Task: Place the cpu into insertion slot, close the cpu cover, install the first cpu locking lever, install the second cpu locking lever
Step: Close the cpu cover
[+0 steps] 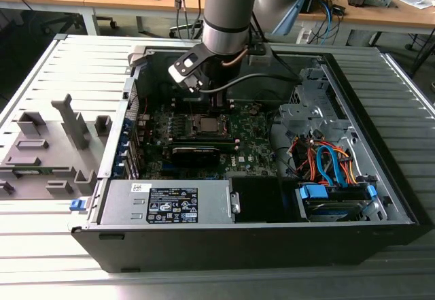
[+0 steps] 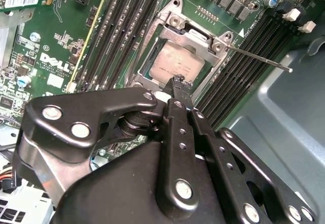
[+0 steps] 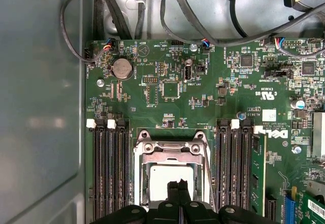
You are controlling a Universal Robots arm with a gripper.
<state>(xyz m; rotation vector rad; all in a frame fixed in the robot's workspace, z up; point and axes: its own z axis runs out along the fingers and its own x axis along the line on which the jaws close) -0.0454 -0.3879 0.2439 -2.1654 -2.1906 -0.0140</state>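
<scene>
Cpu (image 2: 175,64) seated in insertion slot (image 3: 137,183); cpu cover (image 3: 170,156) looks down over it. Pincer (image 3: 177,186) pinched together, empty, hovering at the chip's edge. One locking lever (image 2: 259,58) juts free (unlatched, I judge); both levers left.

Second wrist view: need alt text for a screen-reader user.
The black tool, shut, points its tip at the silvery cpu, which lies under the metal cpu cover on a green motherboard. One thin locking lever sticks out sideways across the black memory slots.
</scene>
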